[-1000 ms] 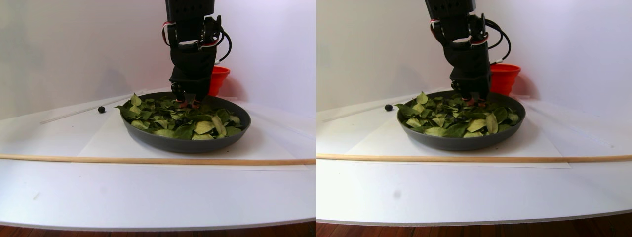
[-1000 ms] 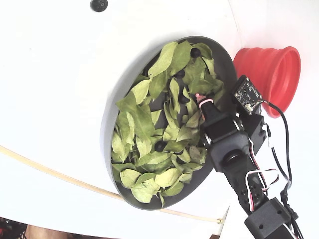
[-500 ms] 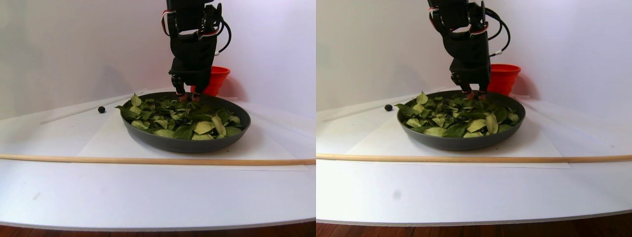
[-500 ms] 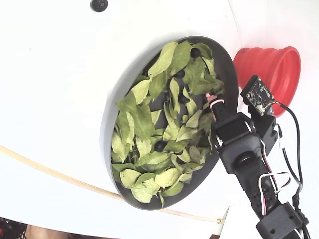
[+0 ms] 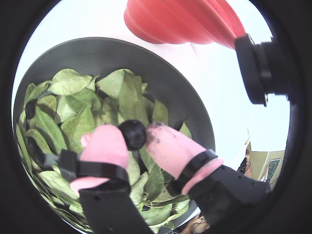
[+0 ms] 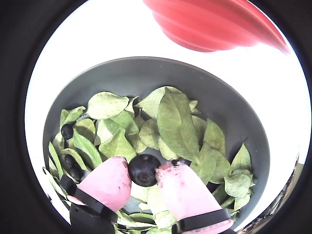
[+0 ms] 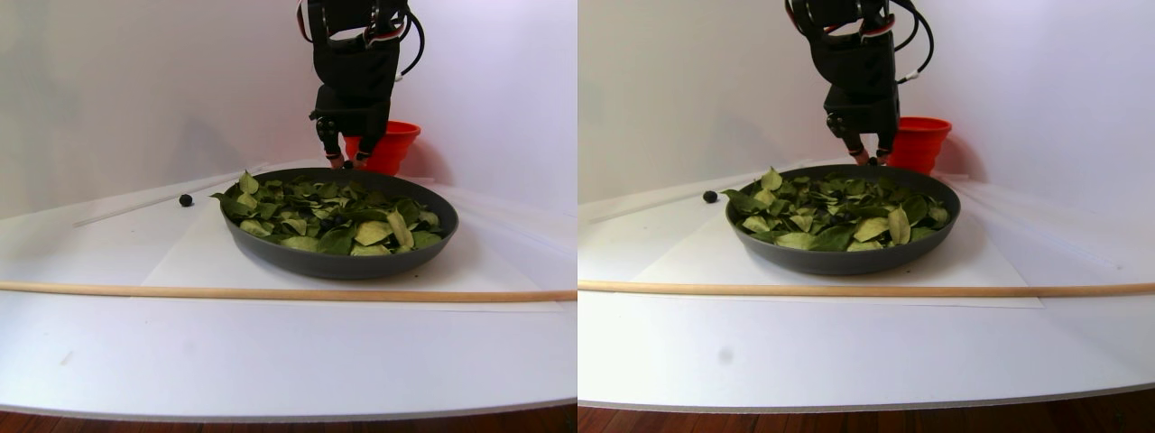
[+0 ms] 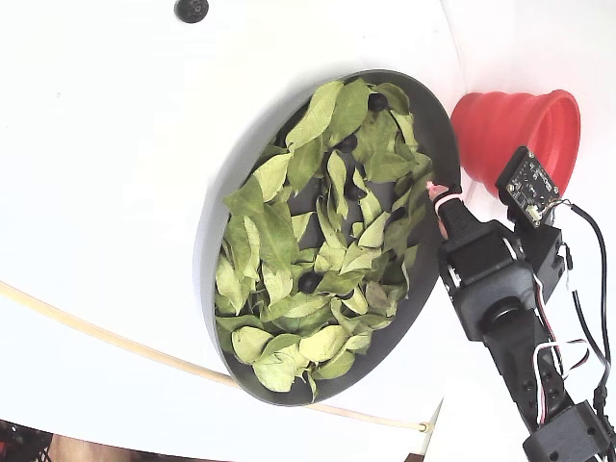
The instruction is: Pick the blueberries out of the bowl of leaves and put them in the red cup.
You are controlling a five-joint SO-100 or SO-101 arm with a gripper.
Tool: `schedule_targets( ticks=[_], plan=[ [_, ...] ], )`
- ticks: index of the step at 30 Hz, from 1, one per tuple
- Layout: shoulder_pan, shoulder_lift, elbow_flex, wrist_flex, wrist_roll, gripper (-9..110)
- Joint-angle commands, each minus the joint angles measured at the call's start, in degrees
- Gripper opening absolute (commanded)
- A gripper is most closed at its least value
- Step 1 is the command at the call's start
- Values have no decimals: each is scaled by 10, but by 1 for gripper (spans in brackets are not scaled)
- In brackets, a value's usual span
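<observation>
White worktop (image 7: pixel 271 352) and a pale wall fill the scene, and a thin wooden rod (image 7: pixel 271 293) is laid across the front of the stereo pair view. On a sheet of paper the bowl (image 8: pixel 207 279) is placed, full of green leaves (image 8: pixel 279 241), and the cup (image 8: pixel 520 130) is standing just beside its rim, on the far side.

The end effector (image 5: pixel 132 139) is closed narrowly on one berry (image 5: pixel 132 134), which is pinched between the two pink fingertips (image 5: pixel 105 146); the same grip is seen in both wrist views. It is held above the bowl edge nearest the cup, clear of the leaves. Other berries are left among the leaves, for example one (image 8: pixel 308 282) near the middle of the bowl, and a small dark ball (image 7: pixel 186 199), maybe a berry, is lying on the worktop apart from the bowl.

The step in hand is judged to be the carrying of the picked berry. For the next move the arm should be brought over the cup mouth, and the fingers opened only when the berry is well inside the rim, because the cup is narrow and a round berry can bounce or roll away.

Compared with one second ago, the end effector has been lifted out of the leaves and moved toward the cup; the bowl and cup have not been shifted
</observation>
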Motion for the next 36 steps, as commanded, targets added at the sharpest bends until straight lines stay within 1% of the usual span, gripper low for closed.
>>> schedule_targets(
  ticks=[1, 22, 36],
  plan=[
    [20, 83, -5, 2, -4, 9],
    [43, 141, -30, 18, -18, 9],
    [52, 173, -78, 64, -17, 9]
  ],
)
